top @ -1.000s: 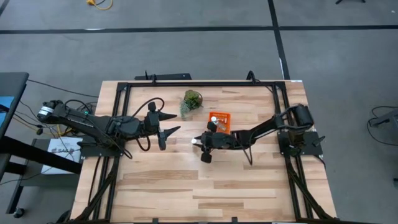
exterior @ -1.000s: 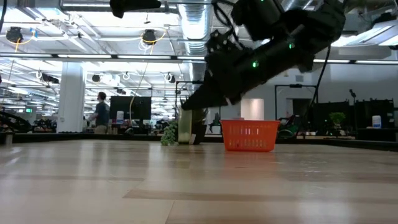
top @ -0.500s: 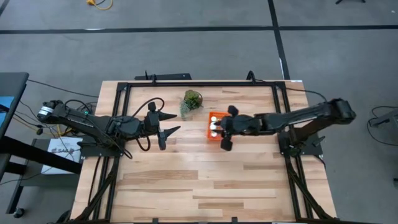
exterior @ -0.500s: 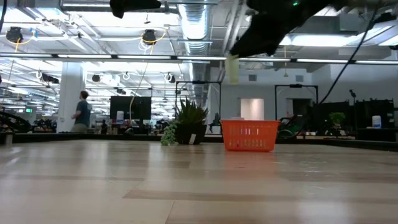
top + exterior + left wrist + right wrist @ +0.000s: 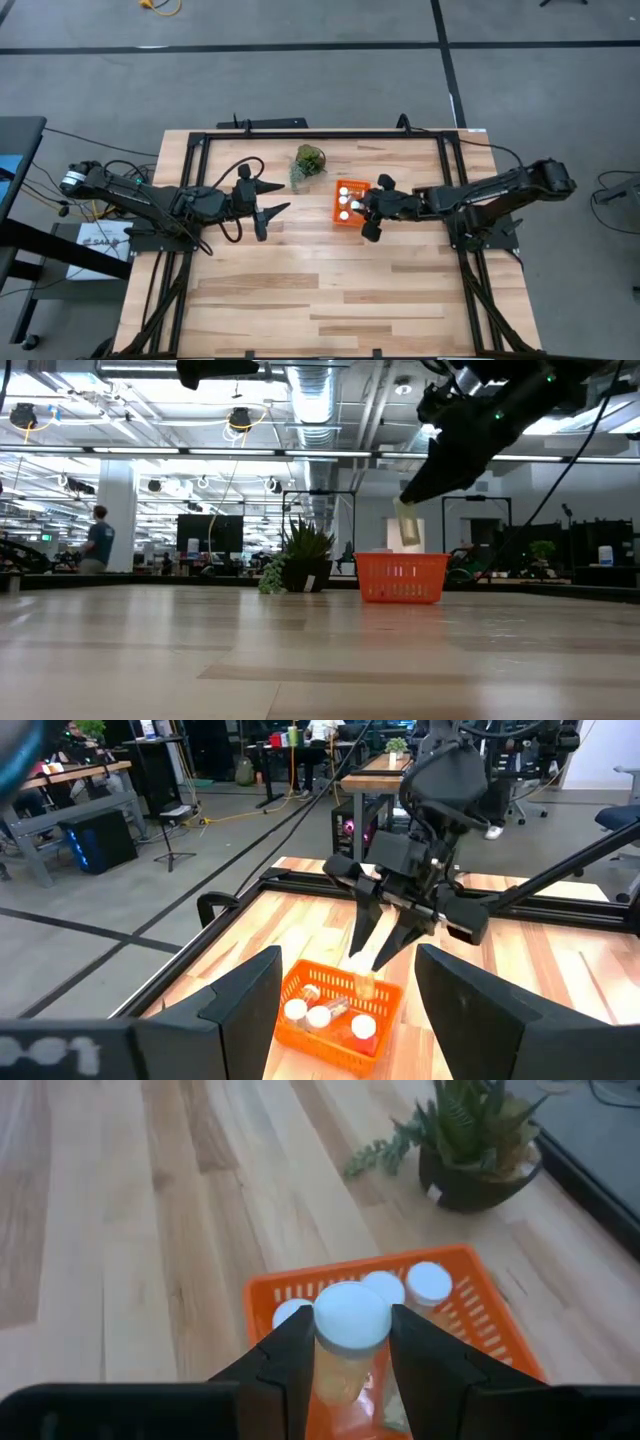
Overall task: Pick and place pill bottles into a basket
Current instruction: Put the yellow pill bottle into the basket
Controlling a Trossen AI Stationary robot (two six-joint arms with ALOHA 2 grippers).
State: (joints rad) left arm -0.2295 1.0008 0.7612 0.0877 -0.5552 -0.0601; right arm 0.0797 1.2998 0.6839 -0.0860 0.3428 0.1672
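Above the orange basket (image 5: 402,577), a white-capped pill bottle (image 5: 350,1338) hangs pinched between the fingers of the right gripper (image 5: 364,209), clear of the rim in the low view. Three more white caps (image 5: 318,1016) show inside the basket, which sits near the table's middle, just beside a potted plant (image 5: 308,161). Well apart, over the table's left half, the left gripper (image 5: 268,196) waits with its jaws spread and empty.

Basket (image 5: 347,203) mid-tabletop (image 5: 300,290), bottles (image 5: 344,201) inside; plant (image 5: 308,162) just behind-left; right pincer (image 5: 366,207) with bottle (image 5: 350,1338) above basket; left pincer (image 5: 272,199) well left.
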